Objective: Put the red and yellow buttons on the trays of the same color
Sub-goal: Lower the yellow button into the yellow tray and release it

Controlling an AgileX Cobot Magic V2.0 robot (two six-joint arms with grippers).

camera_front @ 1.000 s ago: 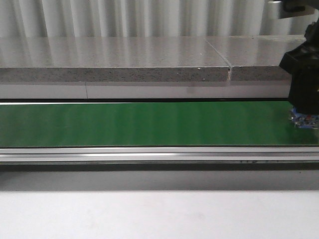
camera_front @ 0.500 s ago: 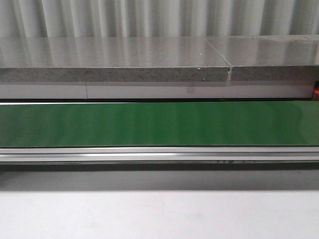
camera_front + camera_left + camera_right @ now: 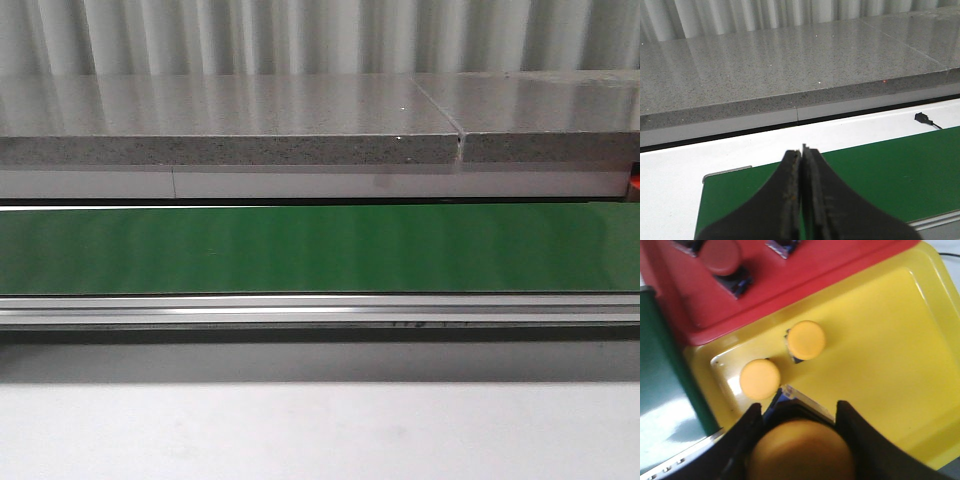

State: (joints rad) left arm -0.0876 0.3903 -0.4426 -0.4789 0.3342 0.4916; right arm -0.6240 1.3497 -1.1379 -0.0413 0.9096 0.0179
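**Yellow button held over the yellow tray**

Button in my right gripper [image 3: 800, 440]: a yellow button [image 3: 802, 450] sits pinched between my two dark fingers [image 3: 747, 440], its round cap filling the gap between them. Below it lies the yellow tray [image 3: 890, 340]. Two more yellow buttons already rest on that tray: one [image 3: 760, 379] near the tray's corner, the other [image 3: 806, 340] just beside it, the two apart from each other. The red tray [image 3: 685, 295] lies edge to edge with the yellow one, and a red button [image 3: 721, 256] sits on it. I can see a second dark base at the frame edge on the red tray, but its cap is cut off.

My left gripper [image 3: 801, 200] has its fingers pressed together with nothing between them. It hangs over the near end of the green conveyor belt [image 3: 890, 170], with the grey stone counter [image 3: 790, 65] behind it.

In the front view the green belt [image 3: 320, 250] runs across the whole width, bare, with the grey counter [image 3: 230, 120] behind it. Neither of my arms shows there, but a bit of the red tray does, at the right edge.
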